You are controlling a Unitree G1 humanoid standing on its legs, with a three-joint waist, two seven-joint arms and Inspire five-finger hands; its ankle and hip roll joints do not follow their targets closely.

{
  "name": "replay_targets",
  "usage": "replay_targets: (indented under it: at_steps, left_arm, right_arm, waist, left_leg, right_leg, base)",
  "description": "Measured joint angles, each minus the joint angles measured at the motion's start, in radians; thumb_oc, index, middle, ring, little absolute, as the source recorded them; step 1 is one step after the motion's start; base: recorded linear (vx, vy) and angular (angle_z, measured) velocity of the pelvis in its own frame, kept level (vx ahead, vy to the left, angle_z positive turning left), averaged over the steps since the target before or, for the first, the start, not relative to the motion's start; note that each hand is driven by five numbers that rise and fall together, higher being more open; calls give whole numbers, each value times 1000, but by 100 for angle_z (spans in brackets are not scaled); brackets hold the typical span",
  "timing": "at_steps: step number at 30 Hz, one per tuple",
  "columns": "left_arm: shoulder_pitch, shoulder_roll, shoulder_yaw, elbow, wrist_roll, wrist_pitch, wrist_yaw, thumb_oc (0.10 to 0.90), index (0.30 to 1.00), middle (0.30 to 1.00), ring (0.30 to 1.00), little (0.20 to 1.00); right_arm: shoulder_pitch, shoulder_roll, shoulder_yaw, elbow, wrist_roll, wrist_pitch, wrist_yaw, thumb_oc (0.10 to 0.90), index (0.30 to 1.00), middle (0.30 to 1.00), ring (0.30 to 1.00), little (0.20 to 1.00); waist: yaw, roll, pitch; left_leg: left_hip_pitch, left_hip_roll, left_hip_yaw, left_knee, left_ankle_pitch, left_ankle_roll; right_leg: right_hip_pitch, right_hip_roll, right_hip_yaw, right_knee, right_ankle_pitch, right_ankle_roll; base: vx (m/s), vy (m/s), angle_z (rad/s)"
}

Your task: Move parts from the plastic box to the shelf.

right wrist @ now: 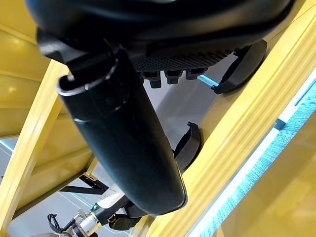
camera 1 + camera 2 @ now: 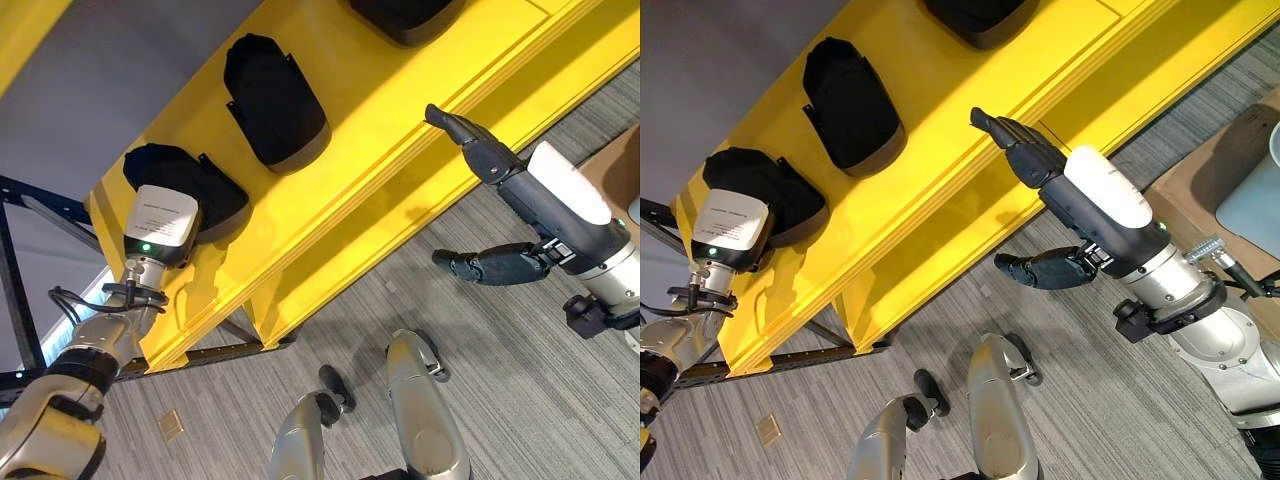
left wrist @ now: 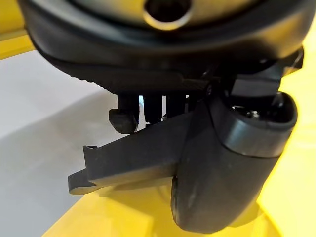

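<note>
Grey striped carpet floor [image 2: 520, 400] below. Dark blue metal frame [image 2: 20, 290] at the far left. Brown cardboard sheet [image 2: 1200, 190] lying on the floor at right, with a pale bluish container [image 2: 1252, 200] resting on it.

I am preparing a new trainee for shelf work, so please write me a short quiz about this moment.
1. How many black curved plastic parts lie on the yellow shelf? Count the leftmost part, the middle part and the part cut by the top edge.
2. True or false: the right hand holds a part.
3. Which part does the left hand grip, pinched between thumb and fingers? A: the leftmost part. B: the middle part. C: the part cut by the top edge.

Key: 1: three. 2: false; its fingers are straight and hold nothing, in front of the shelf's front edge. 3: A.
</note>
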Motion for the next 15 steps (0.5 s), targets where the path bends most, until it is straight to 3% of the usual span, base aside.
replay_targets:
  at_steps: [12, 15]
  left_arm:
    - [-3, 45, 10, -9, -8, 23, -37, 400, 300, 300, 300, 300]
    - [-4, 52, 10, 9, -25, 45, -50, 400, 300, 300, 300, 300]
  right_arm:
    - [-2, -9, 1, 0, 35, 16, -6, 900, 1000, 1000, 1000, 1000]
    - [-3, -15, 1, 0, 39, 18, -15, 900, 1000, 1000, 1000, 1000]
  waist:
    - [16, 3, -2]
    - [-1, 4, -2]
  left_leg:
    - [-20, 3, -4, 5, -7, -7]
    - [-20, -8, -1, -4, -12, -1]
  right_leg:
    - [-31, 9, -5, -21, 18, -3]
    - [-33, -3, -3, -34, 24, 3]
  base:
    - [8, 15, -8]
    - [-74, 27, -12]
